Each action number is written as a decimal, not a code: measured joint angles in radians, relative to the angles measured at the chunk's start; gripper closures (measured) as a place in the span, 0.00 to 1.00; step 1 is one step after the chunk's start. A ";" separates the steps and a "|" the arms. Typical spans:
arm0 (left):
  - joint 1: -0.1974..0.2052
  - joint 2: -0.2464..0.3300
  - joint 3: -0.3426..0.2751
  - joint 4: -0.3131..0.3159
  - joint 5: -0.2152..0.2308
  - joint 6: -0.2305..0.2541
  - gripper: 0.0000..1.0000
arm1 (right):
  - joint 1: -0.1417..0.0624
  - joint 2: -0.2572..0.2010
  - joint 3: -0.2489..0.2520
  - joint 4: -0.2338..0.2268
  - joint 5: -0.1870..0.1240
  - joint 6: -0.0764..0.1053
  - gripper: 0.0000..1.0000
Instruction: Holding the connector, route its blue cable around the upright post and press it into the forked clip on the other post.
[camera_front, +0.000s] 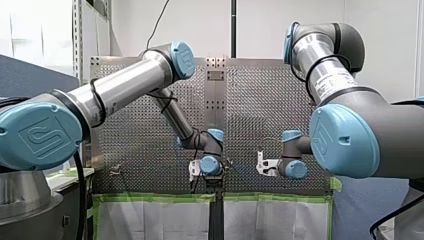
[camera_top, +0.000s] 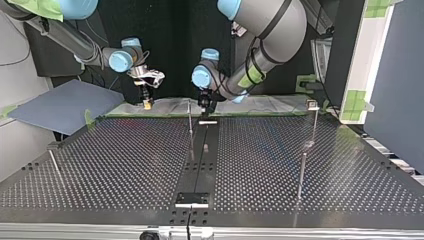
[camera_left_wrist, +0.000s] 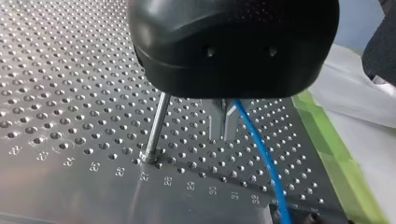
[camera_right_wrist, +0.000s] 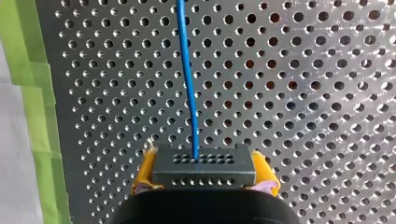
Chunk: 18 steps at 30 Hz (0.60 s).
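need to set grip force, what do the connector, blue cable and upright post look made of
The connector looks like dark matte plastic, moulded with rows of small holes. The blue cable is a thin wire, apparently in smooth, slightly glossy plastic insulation; its core is unseen. The upright post is likely polished metal: a slim silver rod with bright highlights.

Four cameras on one perforated worktop (camera_top: 125, 170)
The front view looks out from behind and above my left arm (camera_front: 120, 87) and my right arm (camera_front: 350, 135). The top view faces back at them, from high above the worktop. Both wrist views sit close over the holes and share the blue cable (camera_right_wrist: 187, 79).
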 joint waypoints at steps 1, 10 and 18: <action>0.001 -0.002 0.006 -0.001 0.001 -0.003 0.94 | 0.000 0.000 -0.003 0.001 0.000 0.000 1.00; 0.012 -0.005 0.055 -0.039 0.009 -0.010 0.94 | -0.012 0.002 -0.017 0.005 0.001 0.003 1.00; 0.023 -0.005 0.061 -0.045 0.026 -0.011 0.94 | -0.024 0.004 -0.036 0.018 0.006 0.005 1.00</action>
